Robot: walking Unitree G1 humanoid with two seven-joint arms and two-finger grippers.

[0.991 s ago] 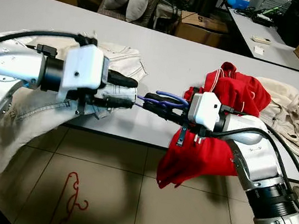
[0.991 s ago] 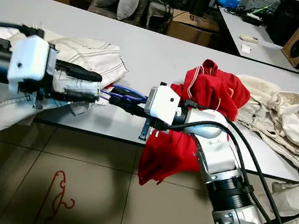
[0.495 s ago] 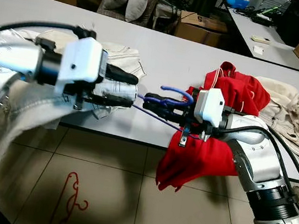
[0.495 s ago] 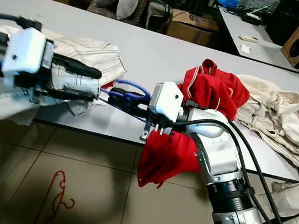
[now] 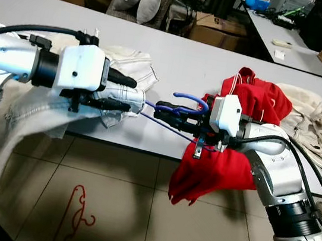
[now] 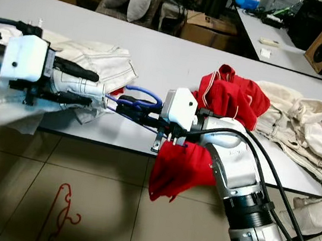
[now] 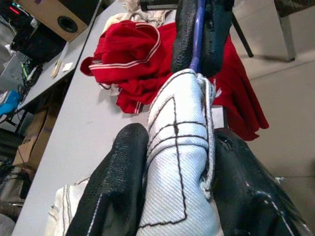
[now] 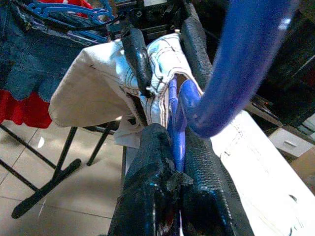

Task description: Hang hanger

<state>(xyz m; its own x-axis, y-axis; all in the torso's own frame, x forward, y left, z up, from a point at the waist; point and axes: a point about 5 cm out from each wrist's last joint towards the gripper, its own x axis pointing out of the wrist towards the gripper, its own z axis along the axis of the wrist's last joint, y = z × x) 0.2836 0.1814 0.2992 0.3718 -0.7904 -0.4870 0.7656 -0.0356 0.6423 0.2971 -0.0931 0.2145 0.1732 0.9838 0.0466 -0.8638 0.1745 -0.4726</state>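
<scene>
Each arm is a fat, shiny silver tube that ends in a white, boxy plastic wrist block, and from each block two long, black, bumpy rubber fingers stick out to make the left tool and the right tool. Thick black cables loop along the outside of both arms, and the right arm has a black ribbed ring near its elbow. The left white block has one small dark round screw hole on its side.
</scene>
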